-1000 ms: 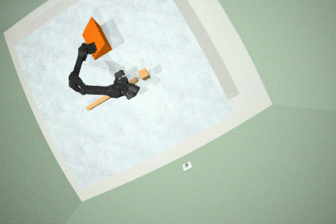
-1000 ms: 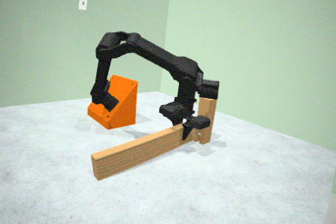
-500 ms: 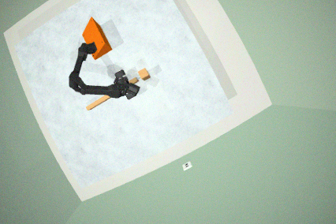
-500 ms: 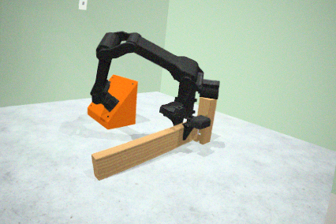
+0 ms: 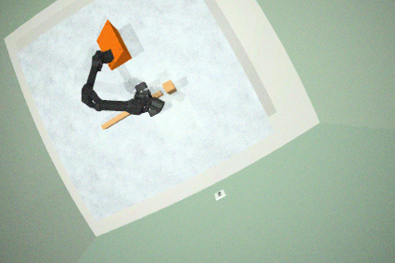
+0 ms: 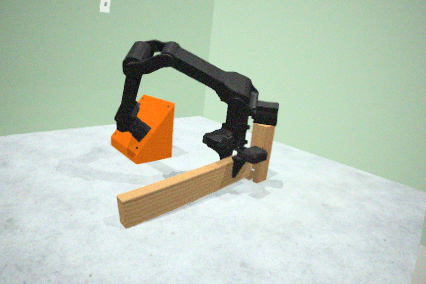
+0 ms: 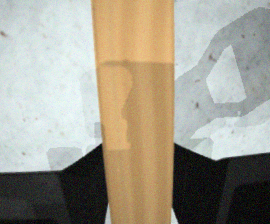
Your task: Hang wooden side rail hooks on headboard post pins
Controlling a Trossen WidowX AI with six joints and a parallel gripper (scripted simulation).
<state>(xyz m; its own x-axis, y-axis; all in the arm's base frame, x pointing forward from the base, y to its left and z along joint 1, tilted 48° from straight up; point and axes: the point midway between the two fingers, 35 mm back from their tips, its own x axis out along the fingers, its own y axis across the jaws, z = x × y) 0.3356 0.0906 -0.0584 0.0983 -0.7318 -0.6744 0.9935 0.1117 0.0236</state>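
The wooden side rail [image 5: 115, 120] [image 6: 170, 191] [image 7: 136, 30] stands on its narrow edge. Its far end is at the table surface in the exterior view. Its other end is close to the upright wooden headboard post [image 5: 169, 87] [image 6: 262, 139]. The hooks, slot and pins cannot be made out, so I cannot tell whether the hooks sit on the pins. My gripper [image 5: 148, 97] [image 6: 231, 164] [image 7: 133, 142] is shut on the rail near its post end, with one finger on each side. It points down from above. The wrist view shows the rail between the two black fingers.
An orange wedge-shaped base block [image 5: 113, 45] [image 6: 157, 134] carries the arm's foot. The arm arches over from it to the rail. The black wrist part stands close to the post's upper part in the exterior view. The pale table [image 5: 199, 124] [image 6: 320, 224] lies under everything.
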